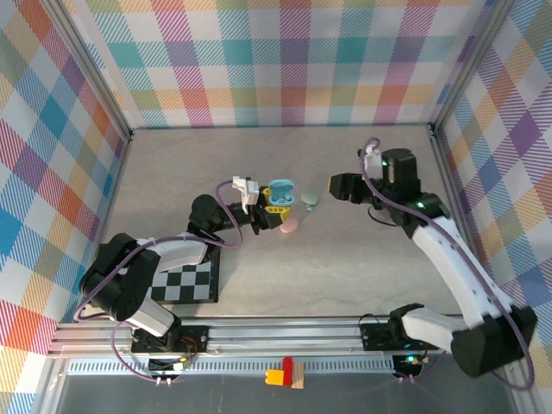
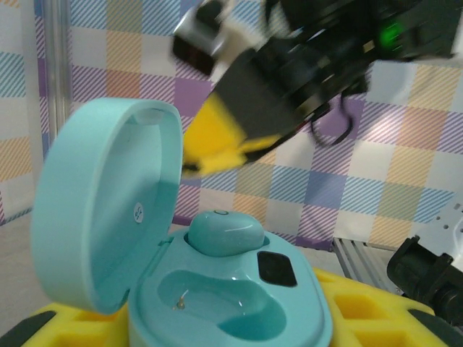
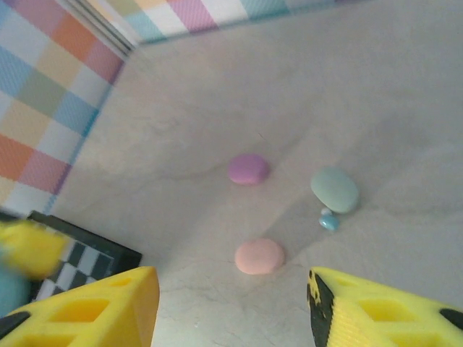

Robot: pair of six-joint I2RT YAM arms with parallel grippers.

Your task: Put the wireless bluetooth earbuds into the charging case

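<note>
Found left gripper (image 1: 269, 205) pinched tight on the case (image 2: 239, 311), near table centre, lid (image 2: 101, 210) swung up at the left of the wrist view. At the back of the case, one seated bud (image 2: 224, 231), teal, snug in place. Front socket (image 2: 210, 307) open and bare.

Seen from the left wrist: right gripper (image 1: 335, 185) blurred, above and behind the case, one yellow pad towards the lid. Fingers (image 3: 108, 307) of that gripper part open, gripping nothing, over bare table.

Ahead of them on the table: pink case (image 3: 259, 256) nearest, purple case (image 3: 248, 168) beyond, mint case (image 3: 334, 189) off to the right. Loose bud (image 3: 329, 220), small and blue, at the mint case's near edge. Touching or just beside, cannot tell.

From above: mint case lying between the two grippers, pink case just on the near side of the held case. Checkered mat (image 1: 185, 280) under the left arm, well apart from the cases. Red and yellow blocks (image 1: 285, 373) down on the near rail.
</note>
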